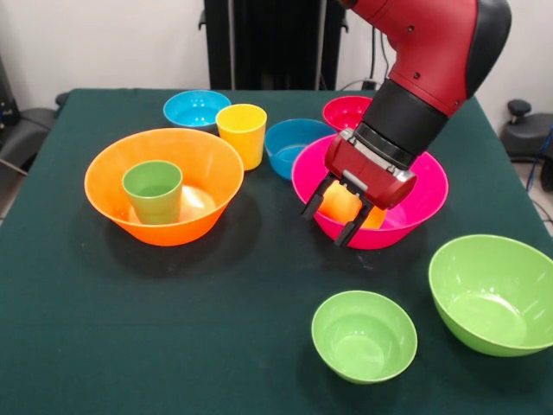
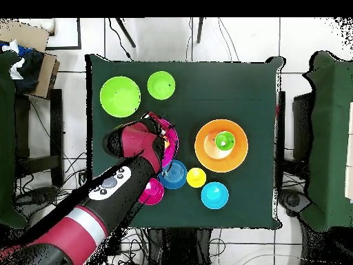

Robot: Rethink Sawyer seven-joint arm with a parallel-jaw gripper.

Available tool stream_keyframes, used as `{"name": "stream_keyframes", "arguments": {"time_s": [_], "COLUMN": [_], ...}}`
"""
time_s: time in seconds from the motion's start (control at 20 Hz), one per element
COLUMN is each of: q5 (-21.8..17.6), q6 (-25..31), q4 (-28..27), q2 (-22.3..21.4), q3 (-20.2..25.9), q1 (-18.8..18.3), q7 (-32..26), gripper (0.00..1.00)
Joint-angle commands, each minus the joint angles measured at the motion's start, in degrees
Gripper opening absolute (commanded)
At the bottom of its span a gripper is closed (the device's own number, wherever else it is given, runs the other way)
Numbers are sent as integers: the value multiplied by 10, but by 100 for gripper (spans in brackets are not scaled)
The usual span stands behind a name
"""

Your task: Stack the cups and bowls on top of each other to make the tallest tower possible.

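Observation:
My gripper [image 1: 333,216] reaches down into the large hot pink bowl [image 1: 423,194], its fingers open on either side of the orange-yellow cup [image 1: 340,201] there. The green cup [image 1: 153,190] stands upright inside the large orange bowl [image 1: 104,186] at the left. The yellow cup [image 1: 242,134] stands on the cloth behind it. The light blue bowl [image 1: 197,108], darker blue bowl [image 1: 289,147] and red-pink bowl [image 1: 346,111] sit at the back. The small lime green bowl [image 1: 364,335] and large lime green bowl [image 1: 492,294] sit at the front right. In the overhead view the gripper shows over the large hot pink bowl.
The table [image 1: 216,328] is covered in dark green cloth. The overhead view shows other green-covered tables on both sides and a cardboard box [image 2: 34,62] at the upper left. The black pedestal [image 1: 268,43] stands behind the table.

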Motion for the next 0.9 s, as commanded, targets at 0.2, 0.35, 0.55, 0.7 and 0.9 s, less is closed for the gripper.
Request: {"name": "stream_keyframes", "arguments": {"time_s": [0.2,0.35,0.55,0.7,0.9], "q5": [19,21,31,37,39], "q6": [88,95,111,125,143], "q4": [-25,-27,-38,-44,-53], "q2": [3,2,10,13,11], "q3": [54,50,38,31,25], "q1": [22,23,29,32,30], "q7": [103,105,121,128,120], "gripper": [100,100,100,100,100]}}
